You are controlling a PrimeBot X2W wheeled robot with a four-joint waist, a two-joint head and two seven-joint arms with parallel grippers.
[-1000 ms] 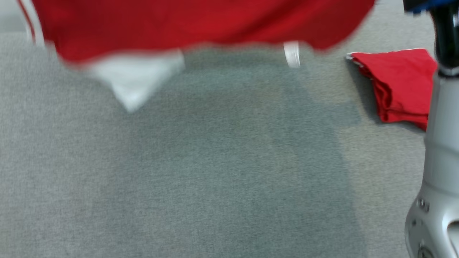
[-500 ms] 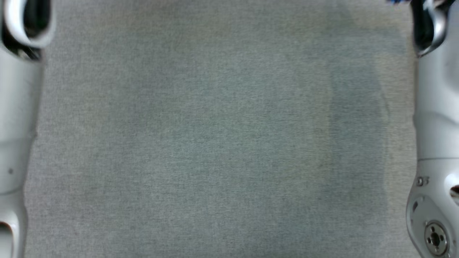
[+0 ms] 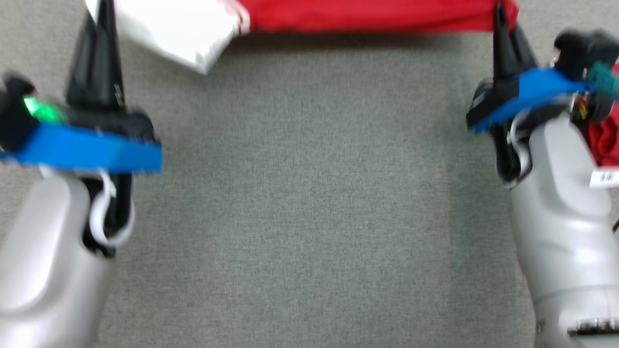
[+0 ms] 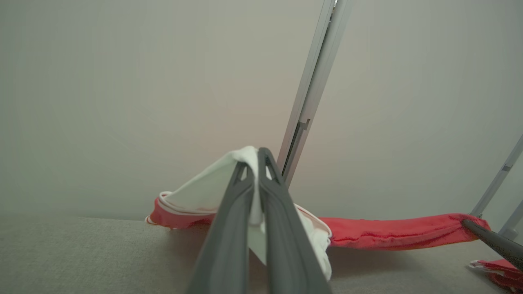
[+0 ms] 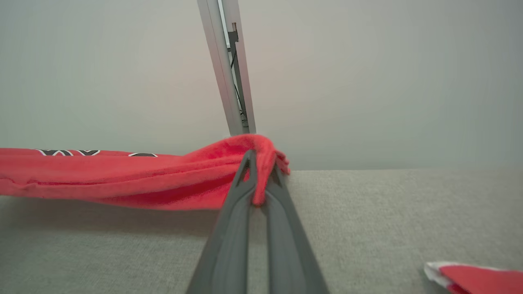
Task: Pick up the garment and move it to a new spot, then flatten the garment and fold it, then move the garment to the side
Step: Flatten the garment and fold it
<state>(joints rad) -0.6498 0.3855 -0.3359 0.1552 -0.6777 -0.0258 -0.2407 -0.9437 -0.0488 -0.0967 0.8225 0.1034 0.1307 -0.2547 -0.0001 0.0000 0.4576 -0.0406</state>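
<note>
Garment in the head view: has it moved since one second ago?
Yes. The pile stays at about the same height in that view, but the garment now lies higher up, its white corner hanging less low.

L gripper, R gripper — both pinched tight

Red garment with a white panel and white trim, stretched as a horizontal band above the grey surface. The white end is pinched in the left gripper, the red end in the right gripper.

No legible text; garment print unreadable.
</note>
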